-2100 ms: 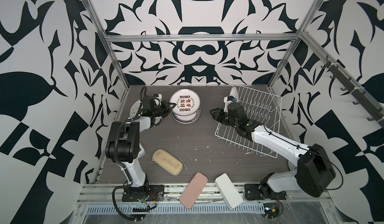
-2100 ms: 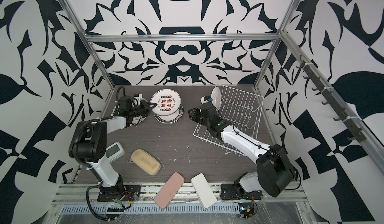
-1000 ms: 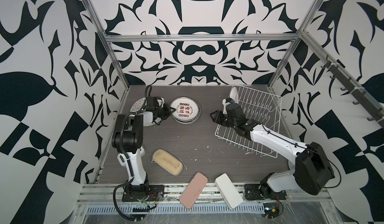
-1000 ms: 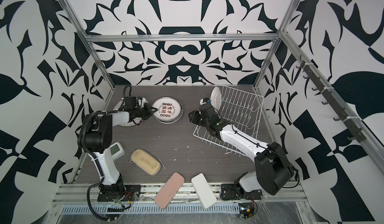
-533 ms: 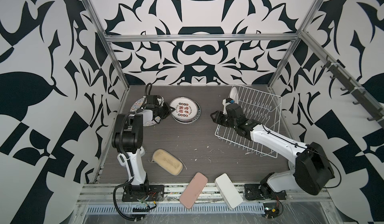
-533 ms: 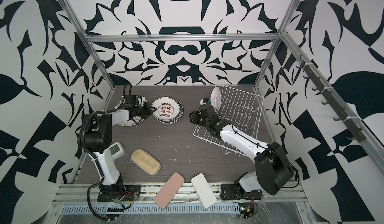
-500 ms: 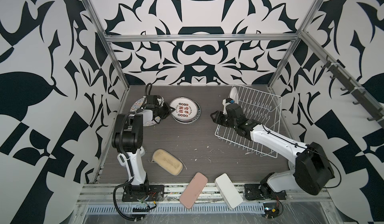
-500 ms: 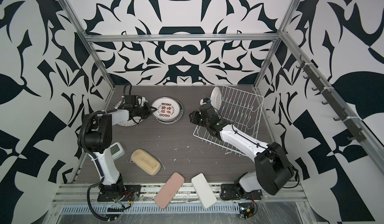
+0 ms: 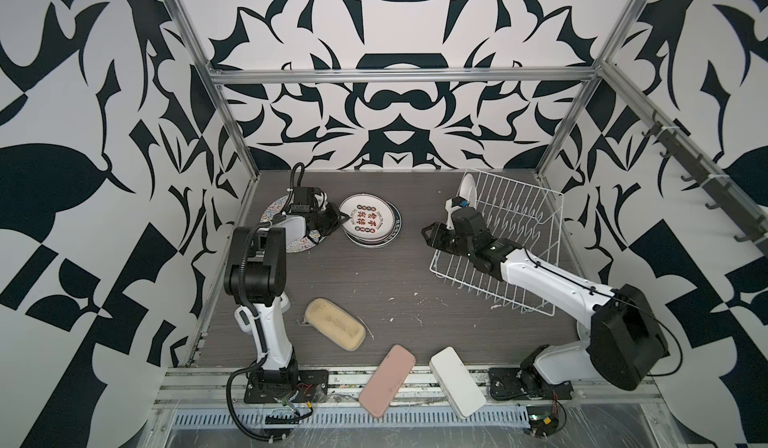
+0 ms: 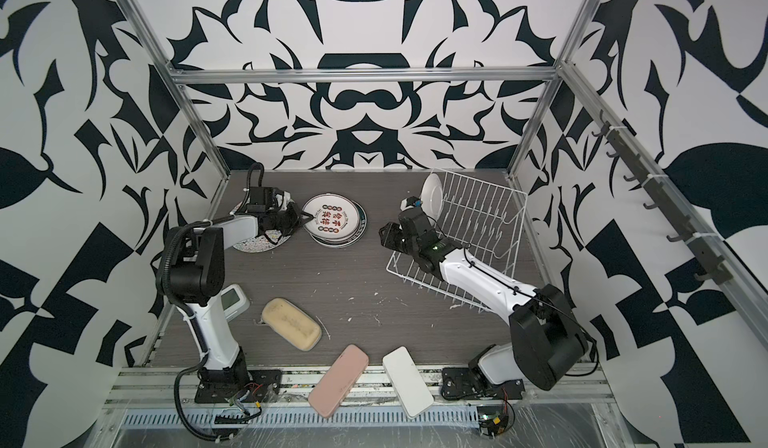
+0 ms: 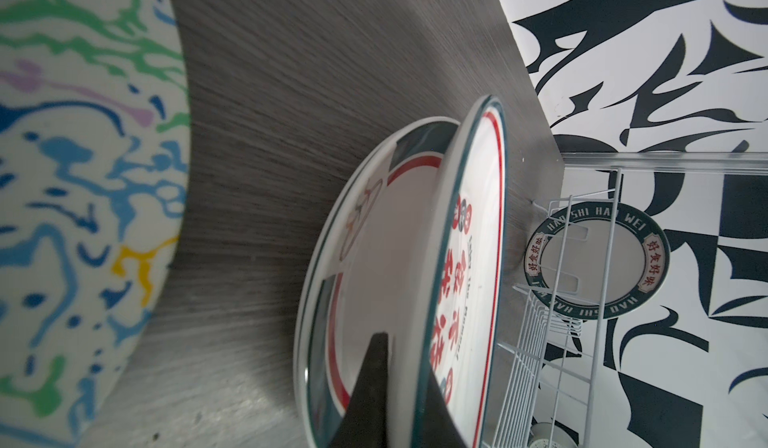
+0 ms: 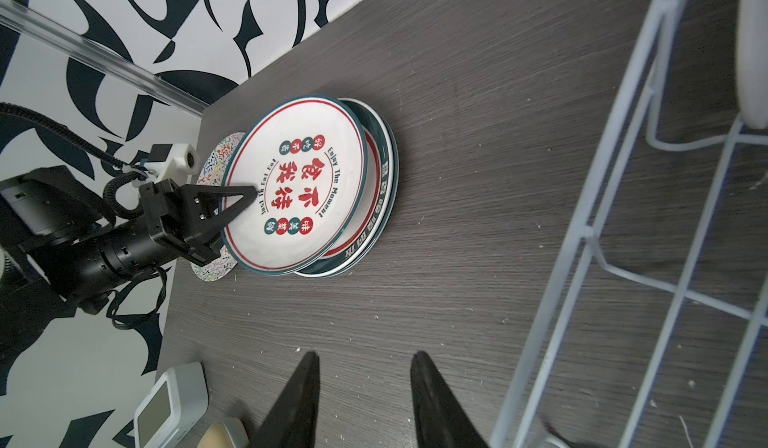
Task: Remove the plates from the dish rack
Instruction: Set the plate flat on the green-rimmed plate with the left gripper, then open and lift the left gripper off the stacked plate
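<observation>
The right gripper (image 12: 363,360) is hanging partly open and empty over the table, just beside the dish rack (image 9: 523,217). Farther back, the left gripper (image 9: 340,218) is pinching the red-character plate (image 9: 368,220) by its rim, tilting it over the stacked plates (image 9: 395,233). One white-backed plate (image 9: 468,188) is standing in the rack's far corner.

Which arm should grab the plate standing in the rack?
Probably right. The right fingers are open and empty beside the dish rack, near the plate standing in it. The left fingers are shut on the red-character plate, farther away.
</observation>
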{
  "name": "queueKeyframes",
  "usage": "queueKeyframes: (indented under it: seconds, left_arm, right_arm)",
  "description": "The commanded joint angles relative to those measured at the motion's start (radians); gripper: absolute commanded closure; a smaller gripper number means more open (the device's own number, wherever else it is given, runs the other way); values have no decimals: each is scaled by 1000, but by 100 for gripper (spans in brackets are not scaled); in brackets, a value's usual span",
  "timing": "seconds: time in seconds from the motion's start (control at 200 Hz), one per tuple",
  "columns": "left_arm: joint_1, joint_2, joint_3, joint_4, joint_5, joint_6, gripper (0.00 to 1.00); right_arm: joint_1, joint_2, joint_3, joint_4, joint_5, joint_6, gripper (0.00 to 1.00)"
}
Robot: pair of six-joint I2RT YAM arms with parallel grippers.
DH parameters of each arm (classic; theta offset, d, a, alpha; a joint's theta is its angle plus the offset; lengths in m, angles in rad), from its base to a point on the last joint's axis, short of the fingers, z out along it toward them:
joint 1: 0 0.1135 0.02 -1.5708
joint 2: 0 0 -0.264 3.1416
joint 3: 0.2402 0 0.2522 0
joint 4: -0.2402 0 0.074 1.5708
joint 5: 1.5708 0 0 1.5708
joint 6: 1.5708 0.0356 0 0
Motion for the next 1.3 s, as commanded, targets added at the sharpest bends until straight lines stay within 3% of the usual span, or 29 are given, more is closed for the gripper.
queueKeyframes:
  seconds: [0.0,0.49,0.775,0.96,1.295]
  left_arm:
    - [-7,11,35,-13,14,19,95]
    - [-13,24,50,-29,10,19,89]
    - [-15,19,56,-49,-3,27,78]
    - [-16,18,72,-81,-18,44,62]
    - [-29,17,124,-187,-72,112,51]
  right_arm:
    - [-2,-30,26,8,16,-20,60]
    - [-2,-78,-1,-8,34,-27,60]
    - [-2,-84,-5,-9,37,-28,59]
    - [-2,-84,-5,-9,39,-29,59]
    - [-4,-86,-9,-9,43,-31,59]
